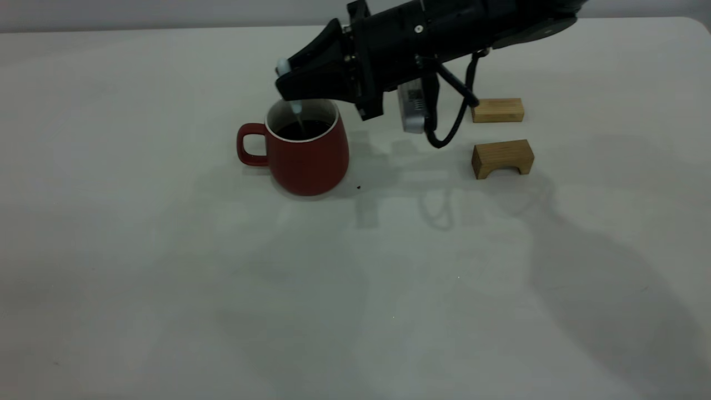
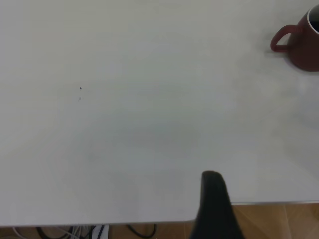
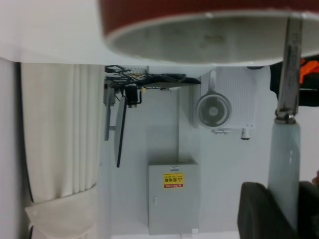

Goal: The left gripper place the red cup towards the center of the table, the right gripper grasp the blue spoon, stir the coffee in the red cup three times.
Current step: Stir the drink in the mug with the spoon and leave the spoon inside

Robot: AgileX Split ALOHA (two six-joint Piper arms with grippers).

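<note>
Exterior view: the right gripper (image 1: 289,83) hangs over the red cup (image 1: 303,153) near the middle of the table (image 1: 166,278), pinching the blue spoon (image 1: 294,108) — its metal end dips into the coffee (image 1: 303,129).

Left wrist: the left gripper (image 2: 214,209) hangs above the table edge, well apart from the cup (image 2: 301,42) — can't tell its fingers.

Right wrist: fingers (image 3: 256,211) clamp the spoon handle (image 3: 284,164).

One red cup (image 1: 307,153), one blue spoon (image 1: 296,111), two wooden blocks (image 1: 497,110) (image 1: 502,158).
</note>
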